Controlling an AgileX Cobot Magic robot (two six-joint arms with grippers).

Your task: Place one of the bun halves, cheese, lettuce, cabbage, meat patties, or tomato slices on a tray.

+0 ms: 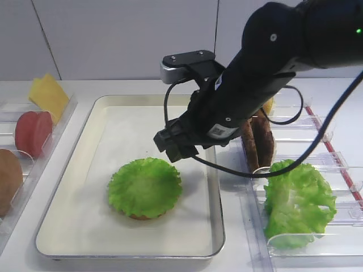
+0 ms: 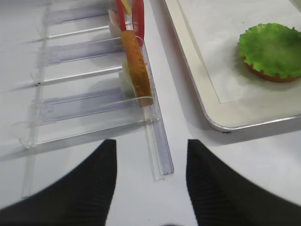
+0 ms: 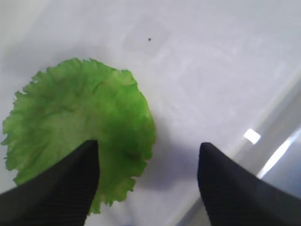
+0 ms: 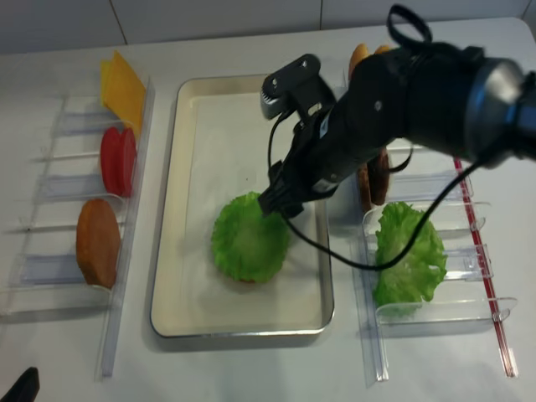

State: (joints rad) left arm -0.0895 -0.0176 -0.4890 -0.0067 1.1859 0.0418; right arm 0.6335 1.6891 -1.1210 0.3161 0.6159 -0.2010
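Note:
A ruffled green lettuce (image 1: pixel 144 187) leaf lies on a bun half (image 2: pixel 273 77) in the front middle of the metal tray (image 1: pixel 214 187). Only the bun's brown edge shows under it. My right gripper (image 1: pixel 176 148) hangs just above the tray's white liner, at the leaf's right rim. It is open, and the right wrist view shows bare liner between its fingers (image 3: pixel 70 188) with the lettuce (image 3: pixel 70 117) off to the left. My left gripper (image 2: pixel 150 143) is open and empty over bare table in front of the left rack.
A clear rack on the left holds a cheese slice (image 1: pixel 48 96), tomato slices (image 1: pixel 33 131) and a bun (image 1: pixel 8 178). The right rack holds more lettuce (image 1: pixel 298 201) and upright meat patties (image 1: pixel 258 141). The right arm's cable loops over the tray's right rim.

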